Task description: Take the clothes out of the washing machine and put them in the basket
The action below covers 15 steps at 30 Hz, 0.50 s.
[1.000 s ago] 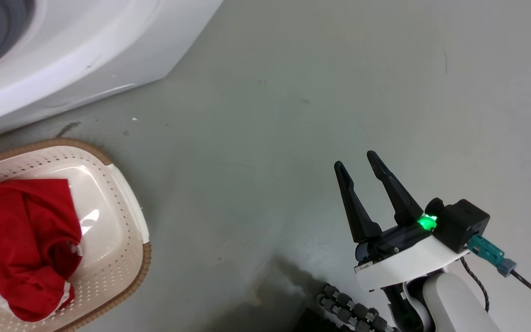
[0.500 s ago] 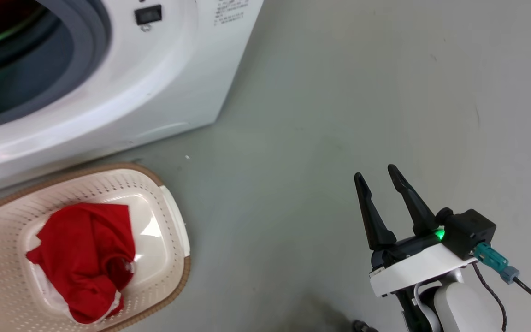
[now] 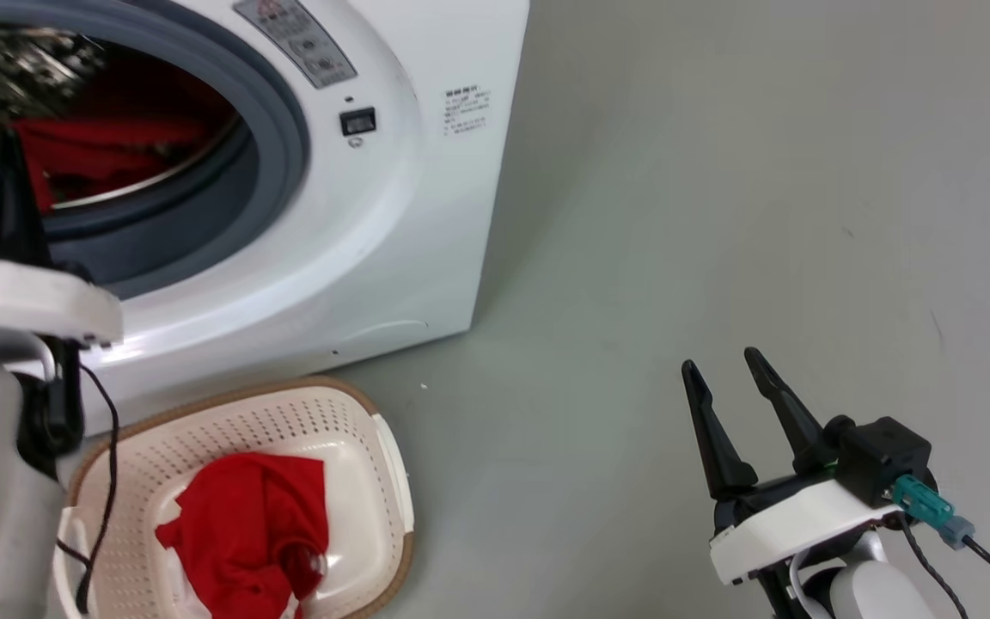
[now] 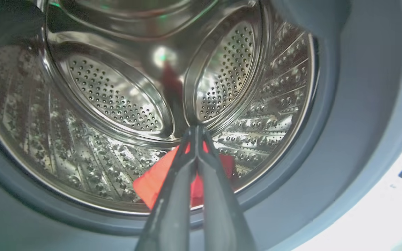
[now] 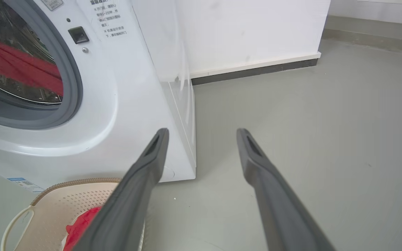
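1. The grey floor (image 3: pixel 718 215) takes up the head view from 12 round to 5 o'clock. In the right wrist view it meets a white wall (image 5: pixel 250 31) at 12 o'clock.
2. The washing machine (image 3: pixel 426 215) stands at 10 to 11 o'clock in the head view. Its porthole is open, ringed by a grey gasket (image 3: pixel 284 146). A black latch socket (image 3: pixel 357 122) and a small sticker (image 3: pixel 465 109) sit on the front panel at the porthole's 3 o'clock.
3. The perforated steel drum (image 4: pixel 110 104) faces the left wrist camera.
4. The basket (image 3: pixel 246 425) sits on the floor just in front of the machine's base, at 7 o'clock in the head view.
5. One red garment (image 3: pixel 91 146) lies inside the drum, low in it, at 6 o'clock in the left wrist view.
6. Another red garment (image 3: pixel 246 533) lies crumpled in the basket, with a little white trim at its lower edge.
7. The left gripper (image 4: pixel 195 139) is at 9 o'clock in the head view, in front of the porthole and pointing into it. Its fingers are pressed together, and the drum's garment lies beyond them.
8. The right gripper (image 3: pixel 720 359) is at 4 o'clock in the head view, over bare floor and well apart from the basket. Its fingers (image 5: pixel 152 157) are spread apart.
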Tool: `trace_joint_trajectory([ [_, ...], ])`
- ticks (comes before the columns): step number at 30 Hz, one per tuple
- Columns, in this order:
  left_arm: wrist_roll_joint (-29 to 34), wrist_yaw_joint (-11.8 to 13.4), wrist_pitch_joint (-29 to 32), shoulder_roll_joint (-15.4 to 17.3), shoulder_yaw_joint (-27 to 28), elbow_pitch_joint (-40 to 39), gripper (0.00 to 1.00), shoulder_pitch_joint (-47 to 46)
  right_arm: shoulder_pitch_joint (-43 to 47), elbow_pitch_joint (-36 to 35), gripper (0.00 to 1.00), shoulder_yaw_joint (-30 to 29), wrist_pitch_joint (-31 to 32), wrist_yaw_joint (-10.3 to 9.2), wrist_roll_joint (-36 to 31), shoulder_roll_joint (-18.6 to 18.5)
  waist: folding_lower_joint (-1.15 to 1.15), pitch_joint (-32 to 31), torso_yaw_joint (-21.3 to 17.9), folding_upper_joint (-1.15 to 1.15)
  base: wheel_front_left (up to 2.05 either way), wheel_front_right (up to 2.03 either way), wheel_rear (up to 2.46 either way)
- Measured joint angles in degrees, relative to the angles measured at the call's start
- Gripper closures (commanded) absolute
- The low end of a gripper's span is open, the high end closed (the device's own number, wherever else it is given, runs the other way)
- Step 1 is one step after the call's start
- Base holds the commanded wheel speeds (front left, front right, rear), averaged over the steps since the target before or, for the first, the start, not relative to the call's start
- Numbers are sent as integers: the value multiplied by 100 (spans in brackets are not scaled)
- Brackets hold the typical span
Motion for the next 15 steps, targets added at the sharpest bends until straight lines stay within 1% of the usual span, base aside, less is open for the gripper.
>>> trace_joint_trajectory([
  [2, -30, 55, 0, -51, 38, -266, 100, 296, 63, -22, 0, -23, 55, 0, -19, 1, 0, -158, 62, 0, 0, 0, 0],
  [7, -47, 304, 85, -112, 25, -1020, 100, 912, 224, -104, 0, -147, 174, 0, -110, -1, -1, -524, 236, 0, 0, 0, 0],
  [15, 0, 727, 237, -185, -29, -2313, 100, 1641, 400, -324, 0, -339, 324, 0, -190, -1, -1, -891, 638, 0, 0, 0, 0],
])
